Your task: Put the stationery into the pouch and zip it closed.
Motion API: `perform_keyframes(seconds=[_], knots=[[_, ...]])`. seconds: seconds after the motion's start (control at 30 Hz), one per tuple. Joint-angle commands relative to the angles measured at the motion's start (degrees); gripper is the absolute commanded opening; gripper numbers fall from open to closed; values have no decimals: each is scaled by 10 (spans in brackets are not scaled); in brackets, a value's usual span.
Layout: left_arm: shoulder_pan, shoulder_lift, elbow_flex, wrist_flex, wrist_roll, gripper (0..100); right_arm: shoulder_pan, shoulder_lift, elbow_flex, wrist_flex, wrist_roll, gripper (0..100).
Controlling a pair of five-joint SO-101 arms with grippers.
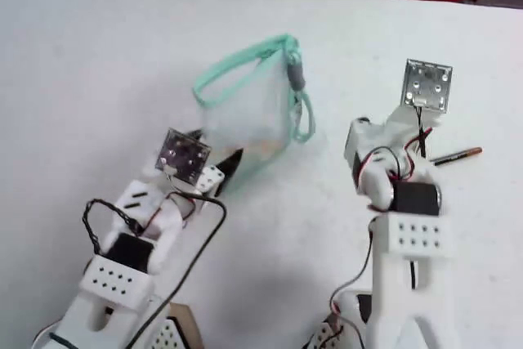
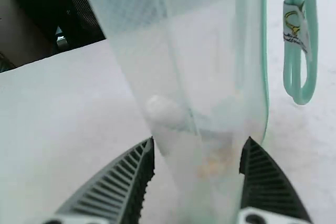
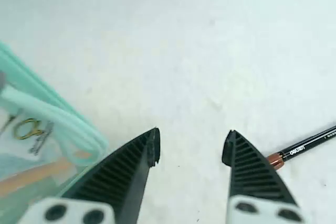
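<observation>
Loading under way: a see-through pouch with mint trim is held by its near end between the jaws of the left gripper, which are closed against its two sides. Seen from above, its mouth is gaped open toward the far side of the white table. A few items are seen inside it, among them a pale rounded piece and an orange stick, though neither can be identified with certainty. The right gripper is poised low over bare table between the pouch and a black pencil, its jaws spread apart and nothing held. The pencil is lying flat just beside one of those jaws, well apart from the pouch. The filling step is judged to be in hand, with the pencil outside and the zip not yet drawn. For the next move, the open jaws would need to be brought across the pencil's shaft and closed on it. It would then have to be carried to the open mouth while the pouch is held steady.
</observation>
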Motion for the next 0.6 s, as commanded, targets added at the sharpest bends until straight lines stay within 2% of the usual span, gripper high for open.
perform_keyframes(seconds=[0.0,0.23,0.57], knots=[[24,1,-11,-2,4,267,33,43,11,-73,-11,193],[46,1,4,-18,4,267,60,94,11,-83,-149,194],[43,1,4,-15,4,267,77,170,10,-136,-166,192]])
